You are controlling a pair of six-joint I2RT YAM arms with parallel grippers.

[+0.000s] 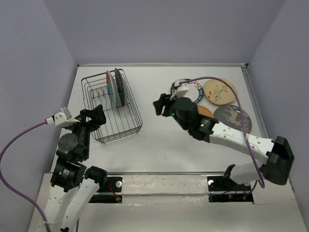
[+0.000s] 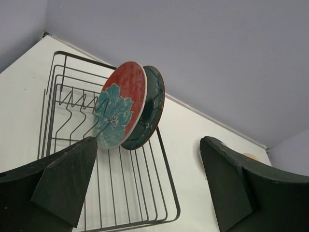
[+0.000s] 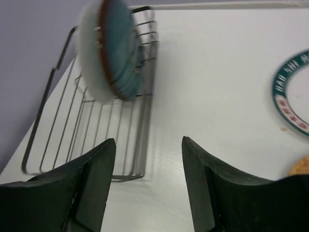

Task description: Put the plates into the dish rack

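Jaws wide, empty on right gripper (image 1: 158,107), left gripper (image 1: 99,114); pinch edge of patterned-rim plate (image 1: 198,92); slot upright in dish rack (image 1: 123,126)

Overhead and both wrist views share the dish rack (image 1: 116,121).

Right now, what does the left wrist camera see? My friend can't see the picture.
Two plates stand on edge in a dark wire dish rack: a red-and-teal floral plate in front, a dark teal plate right behind it. The left tool, wide open and empty, frames the bottom with its dark fingers, over a white table.
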